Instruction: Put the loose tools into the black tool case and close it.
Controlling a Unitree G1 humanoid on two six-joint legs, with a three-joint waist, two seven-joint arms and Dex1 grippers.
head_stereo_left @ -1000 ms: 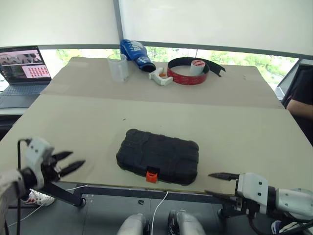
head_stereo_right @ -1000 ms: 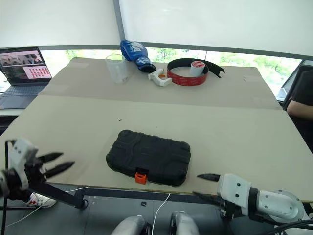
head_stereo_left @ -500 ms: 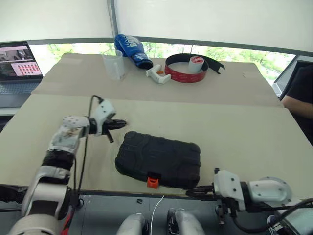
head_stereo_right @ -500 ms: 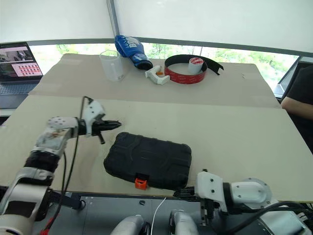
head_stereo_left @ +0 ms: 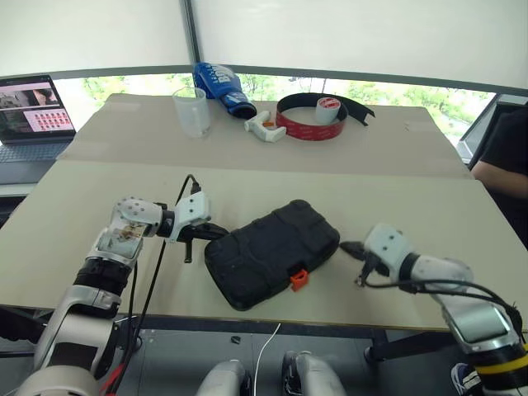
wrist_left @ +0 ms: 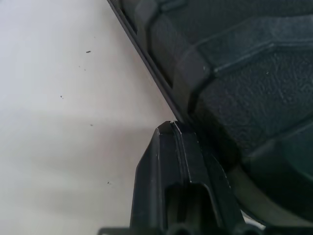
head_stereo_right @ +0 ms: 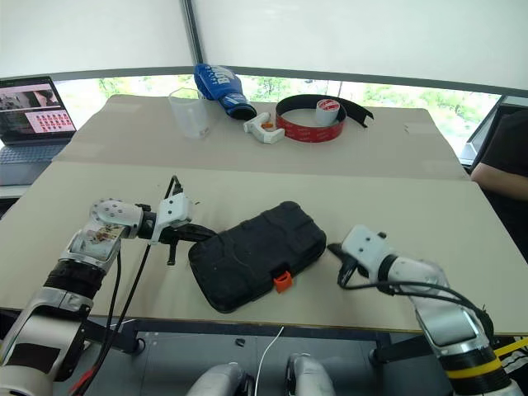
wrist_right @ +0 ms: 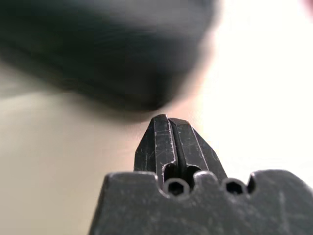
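The black tool case [head_stereo_left: 272, 252] lies shut on the tan table [head_stereo_left: 396, 206], turned at a slant, with its orange latch [head_stereo_left: 299, 279] facing the front edge. My left gripper [head_stereo_left: 216, 233] is shut, and its tips touch the case's left end; the left wrist view shows the fingertips [wrist_left: 172, 128] against the case's rim [wrist_left: 234, 63]. At the case's right end my right gripper [head_stereo_left: 346, 247] is shut too, its tips [wrist_right: 168, 122] close to the blurred case [wrist_right: 112, 54]. Neither gripper holds anything. The loose tools are out of view.
At the table's back stand a clear plastic cup [head_stereo_left: 192, 111], a blue pouch [head_stereo_left: 221, 85], a white object [head_stereo_left: 266, 128] and a red-black tape band [head_stereo_left: 318, 120] around a small roll [head_stereo_left: 332, 108]. A laptop [head_stereo_left: 33, 115] sits far left. A person's arm [head_stereo_left: 503, 157] shows at the right.
Both grippers went from open to shut. The left one swung right to the case's left end, and the right one came forward onto the table. The case turned, its right end swinging away from me.
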